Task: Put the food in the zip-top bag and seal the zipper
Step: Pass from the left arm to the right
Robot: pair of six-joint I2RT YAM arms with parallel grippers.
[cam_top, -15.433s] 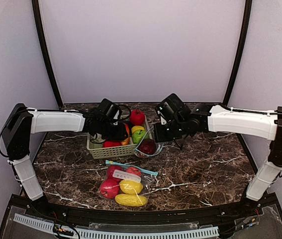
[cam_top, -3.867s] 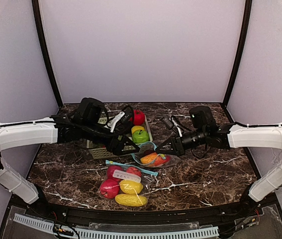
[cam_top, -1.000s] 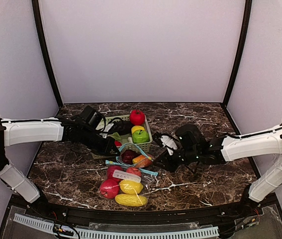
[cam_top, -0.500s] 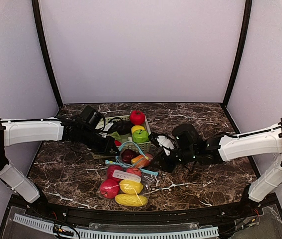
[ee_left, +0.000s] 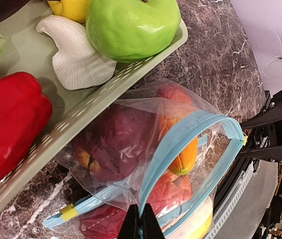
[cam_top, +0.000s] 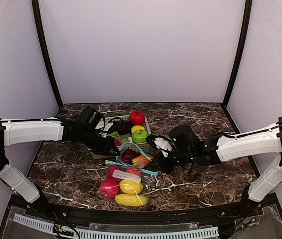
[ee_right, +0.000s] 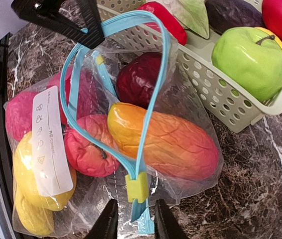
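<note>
- The pale green slatted basket (ee_right: 215, 94) stands on the dark marble surface (cam_top: 205, 174). It holds a green apple (ee_right: 250, 62), a red bell pepper (ee_left: 9, 124), a white ribbed piece (ee_left: 76, 55), a dark purple eggplant (ee_right: 233, 12) and a round red fruit (cam_top: 137, 117).
- The open zip-top bag (ee_right: 190, 114) lies touching the basket's near wall. A second, filled bag (cam_top: 123, 186) with a white label (ee_right: 48, 142) crowds it from the side away from the basket, so it is hemmed in between the two.
- Right of the basket, marble shows beneath my right arm (cam_top: 245, 144).
- The open bag is clear plastic, and its blue zipper (ee_right: 154, 99) gapes in a loop. Inside are a dark purple-red piece (ee_right: 141, 74) and a glossy orange-red piece (ee_right: 165, 142).
- My left jaws are pinched tight on the zipper rim, just beside the basket's wall.
- My right jaws stand partway apart, astride the zipper's end with its yellow slider (ee_right: 137, 188), on the side away from the basket. I cannot tell whether they touch it.
</note>
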